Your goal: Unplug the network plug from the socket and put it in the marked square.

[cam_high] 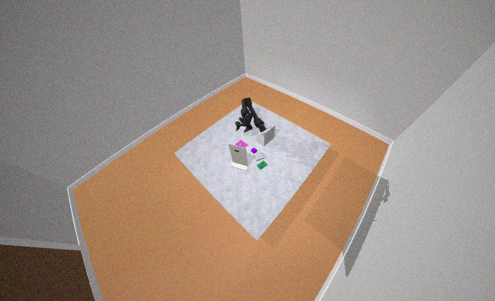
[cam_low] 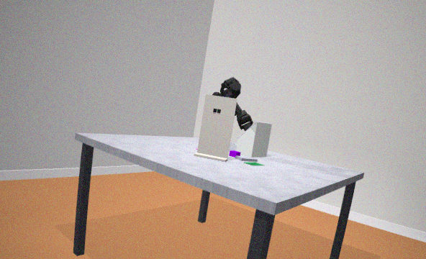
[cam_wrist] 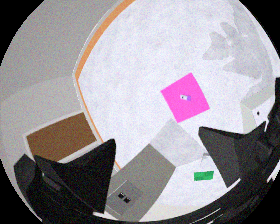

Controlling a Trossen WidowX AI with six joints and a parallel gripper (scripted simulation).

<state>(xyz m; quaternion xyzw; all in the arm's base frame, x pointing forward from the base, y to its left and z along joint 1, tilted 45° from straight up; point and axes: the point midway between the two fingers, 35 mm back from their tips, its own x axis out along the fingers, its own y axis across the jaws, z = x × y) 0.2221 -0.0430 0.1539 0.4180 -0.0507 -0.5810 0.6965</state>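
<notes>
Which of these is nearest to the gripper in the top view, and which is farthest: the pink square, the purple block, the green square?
1. Pink square, just in front of the open gripper.
2. Purple block, further out.
3. Green square, farthest, past the block.
</notes>
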